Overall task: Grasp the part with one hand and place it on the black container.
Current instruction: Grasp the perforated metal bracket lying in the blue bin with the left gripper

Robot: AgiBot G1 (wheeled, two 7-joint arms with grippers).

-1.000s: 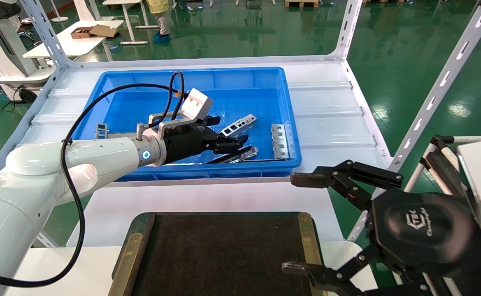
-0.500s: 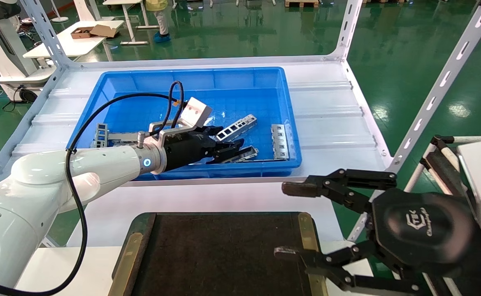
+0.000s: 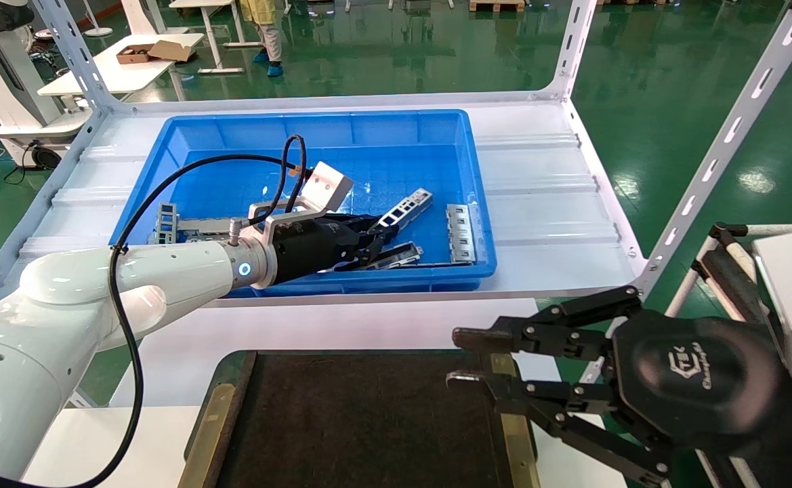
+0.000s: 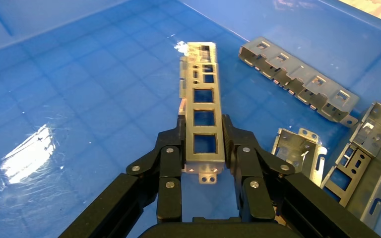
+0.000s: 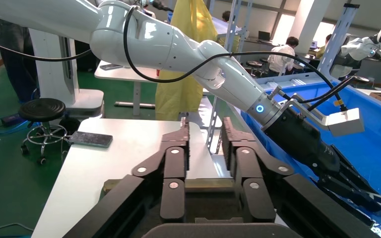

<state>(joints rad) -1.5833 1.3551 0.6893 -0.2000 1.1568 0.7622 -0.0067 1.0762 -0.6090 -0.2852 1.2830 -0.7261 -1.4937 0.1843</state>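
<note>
Silver-grey, the slim sheet-metal part (image 4: 203,128) with its row of cutouts is clamped in our left black linkage-fingered tool (image 4: 203,148) inside the deep blue plastic bin (image 3: 185,146), so only carrying it to the flat black container (image 3: 355,420) remains.

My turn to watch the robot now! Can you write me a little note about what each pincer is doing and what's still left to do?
Left pincer: shut on the part, the slim silver bar with cutouts, inside the blue bin.
Right pincer: holds nothing, fingers a little apart, hovering over the right edge of the black container.
Other metal brackets lie in the bin.
Done: the part is gripped.
Left: lift it out of the bin, carry it to the black container, set it down, let go.
</note>
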